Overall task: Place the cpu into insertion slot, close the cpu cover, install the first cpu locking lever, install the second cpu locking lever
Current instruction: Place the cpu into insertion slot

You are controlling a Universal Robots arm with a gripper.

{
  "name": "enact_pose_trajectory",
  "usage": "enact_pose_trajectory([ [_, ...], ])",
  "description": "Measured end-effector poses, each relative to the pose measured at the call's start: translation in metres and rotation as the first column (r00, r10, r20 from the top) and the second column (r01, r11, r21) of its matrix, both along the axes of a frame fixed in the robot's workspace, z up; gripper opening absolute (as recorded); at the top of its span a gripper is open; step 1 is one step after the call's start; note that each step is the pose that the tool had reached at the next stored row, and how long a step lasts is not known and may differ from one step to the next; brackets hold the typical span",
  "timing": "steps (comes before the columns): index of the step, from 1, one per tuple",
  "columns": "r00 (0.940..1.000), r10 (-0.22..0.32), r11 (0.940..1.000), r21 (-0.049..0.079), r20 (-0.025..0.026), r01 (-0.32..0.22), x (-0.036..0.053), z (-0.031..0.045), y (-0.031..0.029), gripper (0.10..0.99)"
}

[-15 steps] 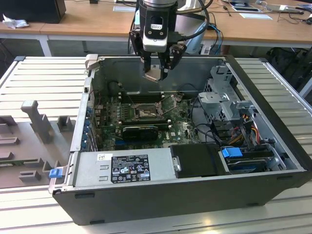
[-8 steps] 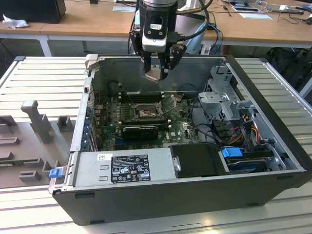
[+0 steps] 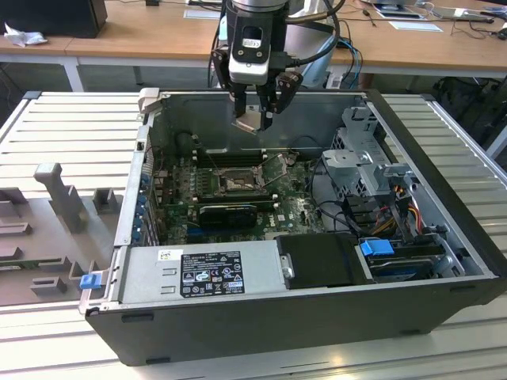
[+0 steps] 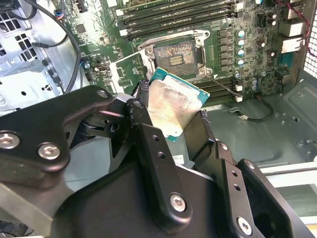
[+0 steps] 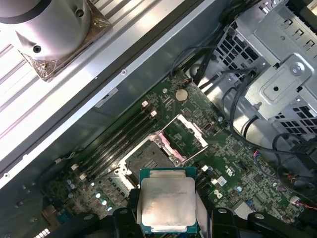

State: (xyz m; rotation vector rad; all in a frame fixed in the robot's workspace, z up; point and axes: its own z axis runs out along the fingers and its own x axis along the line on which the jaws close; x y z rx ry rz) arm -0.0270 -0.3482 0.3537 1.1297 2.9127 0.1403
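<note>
My gripper [image 3: 255,109] hangs above the open computer case, shut on the cpu [image 3: 249,119], a pale silver square chip with a green edge. In the second wrist view the cpu [image 4: 174,101] [image 5: 167,206] sits tilted between the black fingers [image 4: 142,106]. The insertion slot [image 3: 235,184] [image 4: 174,57] [image 5: 147,156] lies uncovered on the green motherboard [image 3: 295,207], below the chip and apart from it. The cpu cover [image 5: 190,133] [image 4: 125,73] stands flipped up beside the slot. A thin wire lever [image 4: 221,85] sticks out on the slot's other side.
A long black card [image 3: 228,212] lies just in front of the slot, and memory slots [image 4: 173,15] run behind it. A power supply [image 3: 202,273] fills the case's near side. The metal drive cage [image 3: 366,154] and loose cables [image 3: 396,210] crowd the exterior view's right.
</note>
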Motion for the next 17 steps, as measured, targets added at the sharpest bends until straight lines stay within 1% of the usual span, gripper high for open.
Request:
enact_pose_trajectory([
  [17,0.9989,-0.046,0.9989,0.0,0.0,0.046,0.0,0.0,0.0,0.525],
])
